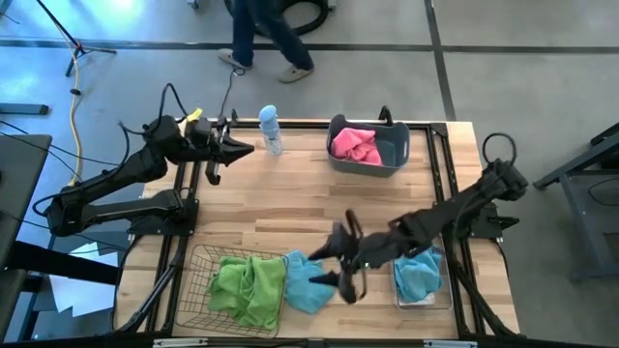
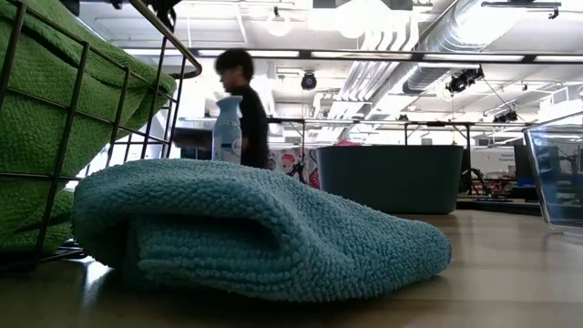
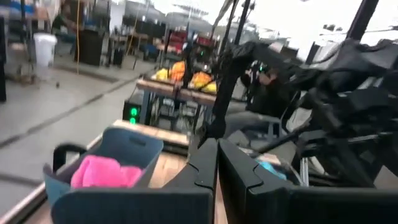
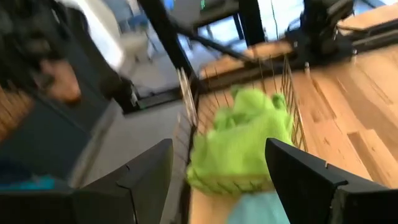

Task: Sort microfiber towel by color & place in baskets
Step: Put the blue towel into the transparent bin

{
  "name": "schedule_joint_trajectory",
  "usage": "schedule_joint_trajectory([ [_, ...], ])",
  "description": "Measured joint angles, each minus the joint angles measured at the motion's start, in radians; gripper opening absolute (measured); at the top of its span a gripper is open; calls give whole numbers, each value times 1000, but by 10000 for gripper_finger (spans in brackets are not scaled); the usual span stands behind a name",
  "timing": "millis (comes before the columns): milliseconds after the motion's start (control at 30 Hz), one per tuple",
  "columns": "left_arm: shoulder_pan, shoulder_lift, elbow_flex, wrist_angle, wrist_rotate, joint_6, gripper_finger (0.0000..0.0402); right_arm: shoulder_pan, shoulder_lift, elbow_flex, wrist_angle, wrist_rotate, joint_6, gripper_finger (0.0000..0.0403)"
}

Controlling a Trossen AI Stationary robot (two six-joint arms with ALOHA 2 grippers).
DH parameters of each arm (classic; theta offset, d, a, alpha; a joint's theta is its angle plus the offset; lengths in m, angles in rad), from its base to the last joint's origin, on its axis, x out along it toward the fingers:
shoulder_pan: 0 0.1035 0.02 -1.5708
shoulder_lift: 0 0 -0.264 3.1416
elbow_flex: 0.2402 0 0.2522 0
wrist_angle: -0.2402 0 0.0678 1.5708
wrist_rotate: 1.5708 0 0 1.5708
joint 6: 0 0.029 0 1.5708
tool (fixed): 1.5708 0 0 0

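R gripper [image 1: 336, 268], jaws spread wide, hovers w/ teal towel [image 1: 308, 282] at its 8 o'clock, beside wire basket [image 1: 198, 290].

Both arms are dark, jointed links with black cables looping off them. The left arm [image 1: 116, 184] carries a small yellow tag near its wrist. The right arm [image 1: 455, 213] has a cable loop at its base. The right gripper [image 4: 217, 180] has flat, angular black fingers [image 4: 305, 177]
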Motion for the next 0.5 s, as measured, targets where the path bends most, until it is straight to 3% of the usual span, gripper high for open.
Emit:
schedule_joint_trajectory([
  [300, 0, 0, 0, -5, -61, -17, 0, 31, 308, 470, -651, 5, -104, 252],
  [500, 0, 0, 0, -4, -58, -17, 0, 28, 459, 555, -727, -2, -136, 252],
])
